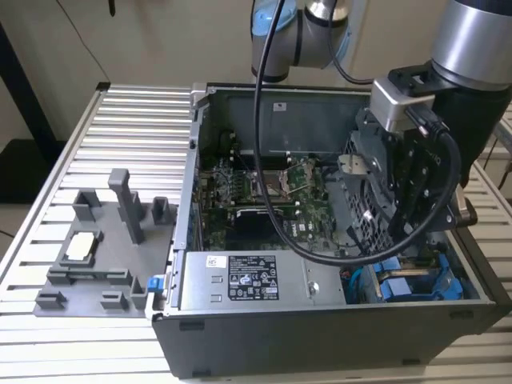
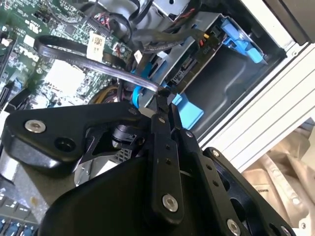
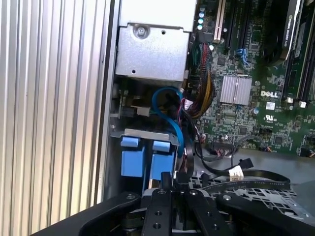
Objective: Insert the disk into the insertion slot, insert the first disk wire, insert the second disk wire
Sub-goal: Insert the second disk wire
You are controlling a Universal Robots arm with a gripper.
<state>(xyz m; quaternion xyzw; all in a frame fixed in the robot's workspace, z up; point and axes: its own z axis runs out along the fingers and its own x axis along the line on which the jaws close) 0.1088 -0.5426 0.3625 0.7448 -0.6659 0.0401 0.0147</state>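
My gripper (image 1: 398, 240) hangs low inside the open computer case, at the exterior view's right, just above the drive bay. Its fingers (image 2: 158, 105) are pressed together on a flat dark disk wire (image 2: 98, 64), which loops back over the motherboard. The same wire (image 3: 256, 176) trails off beside the gripper (image 3: 172, 181) in the first wrist view. Directly beyond the fingertips lies the insertion slot (image 3: 147, 133), a grey metal bay (image 2: 204, 37). Blue carrier tabs (image 3: 133, 157) of the disk (image 1: 416, 286) sit in it. The drive's body is mostly hidden.
A grey labelled power-supply box (image 1: 252, 280) lies along the case's front wall, next to the bay. A blue cable (image 3: 167, 110) and bundled coloured wires (image 3: 202, 83) crowd the gap between box and bay. The motherboard (image 1: 264, 192) fills the middle. A grey fixture (image 1: 104, 256) stands outside on the ribbed table.
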